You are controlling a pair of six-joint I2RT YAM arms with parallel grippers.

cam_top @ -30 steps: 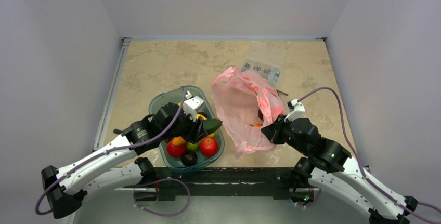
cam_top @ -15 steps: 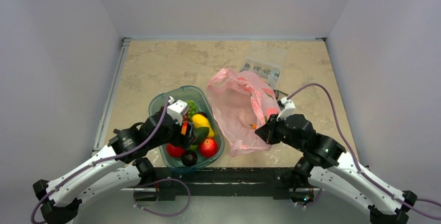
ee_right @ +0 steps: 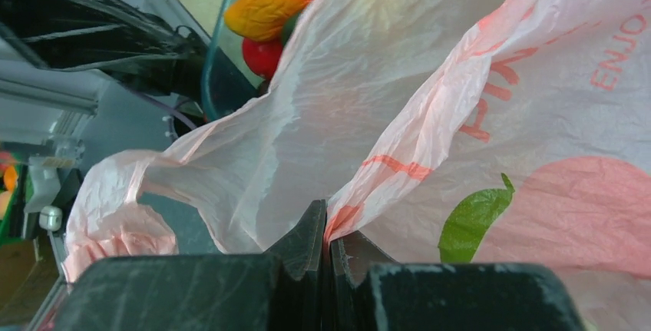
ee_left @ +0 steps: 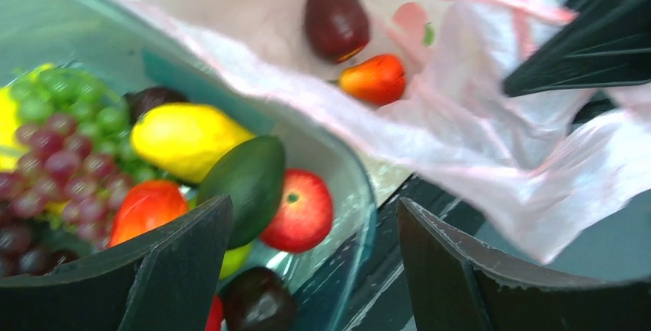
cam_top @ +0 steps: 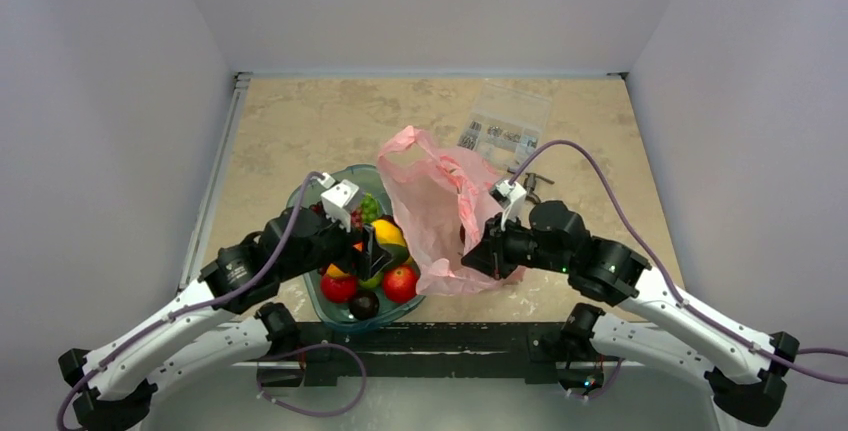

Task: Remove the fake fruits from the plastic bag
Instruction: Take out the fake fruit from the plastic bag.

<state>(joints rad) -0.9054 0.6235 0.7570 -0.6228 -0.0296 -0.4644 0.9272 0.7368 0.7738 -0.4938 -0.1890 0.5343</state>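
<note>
The plastic bag (cam_top: 440,201) stands bunched up just right of the teal tray (cam_top: 300,199), its pink film hanging over the tray's right rim. My right gripper (ee_right: 328,227) is clamped on a fold of that film low on the bag's near side, with the sheet pinched between my two closed fingers. Inside the bag I can see a dark maroon fruit (ee_left: 335,20) and, near it but apart, a small orange-red fruit (ee_left: 374,79), both lying on the inner film.

My left gripper (ee_left: 315,269) hangs over the tray's near right part, fingers spread wide with nothing between them. Below it in the tray the dark green avocado (ee_left: 247,187) leans against the yellow fruit (ee_left: 186,139). A red apple (ee_left: 301,210) sits just beside the avocado on its other side, and the orange-red mango (ee_left: 146,208) lies close to my left finger. Purple grapes (ee_left: 46,181) and green grapes (ee_left: 73,100) lie at the tray's far end. A clear packet of metal parts (cam_top: 508,116) lies flat on the table (cam_top: 300,121) beyond the bag
</note>
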